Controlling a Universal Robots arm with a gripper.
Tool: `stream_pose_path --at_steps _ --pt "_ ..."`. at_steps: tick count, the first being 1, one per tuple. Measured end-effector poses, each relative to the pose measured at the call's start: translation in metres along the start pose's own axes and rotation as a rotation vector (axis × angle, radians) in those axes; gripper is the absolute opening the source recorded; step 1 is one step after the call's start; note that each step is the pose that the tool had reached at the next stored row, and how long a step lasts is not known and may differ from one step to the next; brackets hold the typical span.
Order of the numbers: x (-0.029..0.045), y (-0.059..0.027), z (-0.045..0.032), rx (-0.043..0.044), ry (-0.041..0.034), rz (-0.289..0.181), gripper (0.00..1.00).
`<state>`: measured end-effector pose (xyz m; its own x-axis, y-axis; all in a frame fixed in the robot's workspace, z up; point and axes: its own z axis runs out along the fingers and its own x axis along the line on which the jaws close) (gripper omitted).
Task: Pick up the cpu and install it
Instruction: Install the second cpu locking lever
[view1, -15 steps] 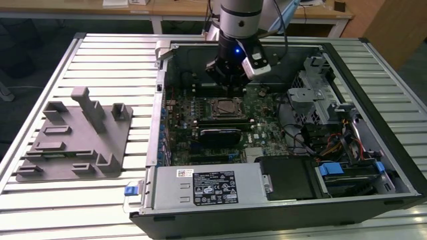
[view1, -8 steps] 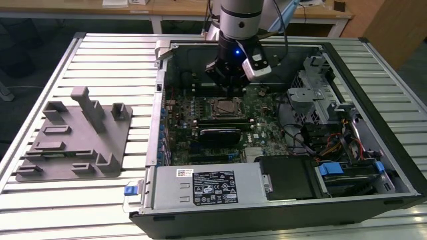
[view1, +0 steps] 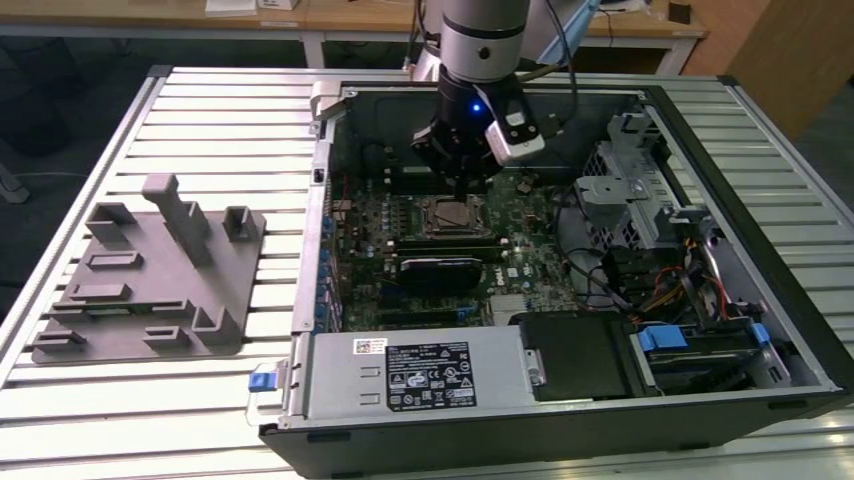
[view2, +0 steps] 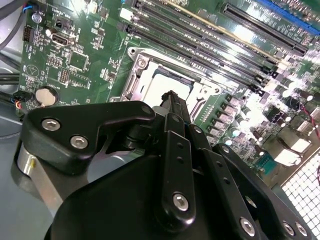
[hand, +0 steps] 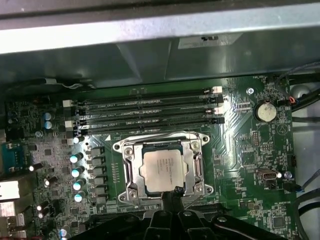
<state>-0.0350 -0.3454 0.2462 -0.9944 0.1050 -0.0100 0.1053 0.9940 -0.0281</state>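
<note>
1. The cpu (hand: 163, 169) lies flat inside the socket (hand: 161, 167) on the motherboard (hand: 240, 150), silver top up, within the metal frame. It looks seated or close to it; I cannot tell if it is fully down.
2. The gripper (hand: 173, 192) hangs just over the socket's edge, its fingers drawn together to a narrow tip. It seems to hold nothing. In the exterior view the gripper (view1: 461, 190) is inside the open computer case (view1: 747, 180), above the socket (view1: 455, 212).
3. Risk: if the chip sits slightly skewed, any downward push could bend socket pins. Alignment is not clear from these views.
4. Risk: the tip is very near the chip's edge; a sideways drag could shift it or lift a corner.
5. Risk: the metal frame and the memory slots (hand: 145, 112) lie just beside the socket, so a sloppy move could knock them.
6. The grey fixture block (view1: 147, 280) is well apart, near the tabletop (view1: 240, 110) edge at the exterior view's left, and poses no hazard.
</note>
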Motion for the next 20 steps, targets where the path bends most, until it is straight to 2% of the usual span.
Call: stream_pose_path --at_steps 12,20 --pt "-0.0016 -0.0153 0.0022 -0.0027 0.0002 -0.001 0.11" --pt "-0.0022 -0.0218 0.0049 -0.0046 0.0001 -0.011 0.11"
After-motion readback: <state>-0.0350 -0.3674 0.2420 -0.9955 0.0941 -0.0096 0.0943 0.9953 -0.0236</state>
